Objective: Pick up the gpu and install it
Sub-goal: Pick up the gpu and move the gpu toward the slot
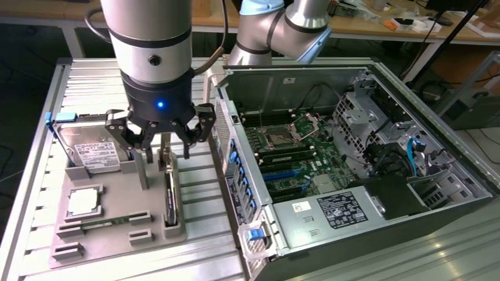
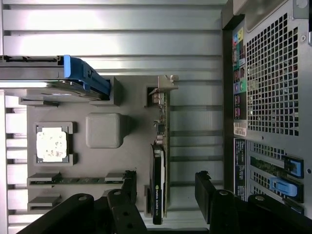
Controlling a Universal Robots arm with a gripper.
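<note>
While pincer (image 1: 165, 153) hangs wide astride the gpu (image 1: 168, 196), not touching | gpu edge-on in tray (image 1: 117, 231), faces hidden

Work surface: ribbed aluminium table (image 1: 86, 76), pale grey, slats running lengthwise, with bright even light glancing off the ridges. Behind it: long wooden workbench (image 1: 39, 9) on a white leg, with small clutter (image 1: 402, 23) on its top toward the exterior view's right. Black slanting pole (image 1: 445, 38) in front of that bench. Floor (image 1: 23, 93): dark at the exterior view's left, paler at its right.
</note>
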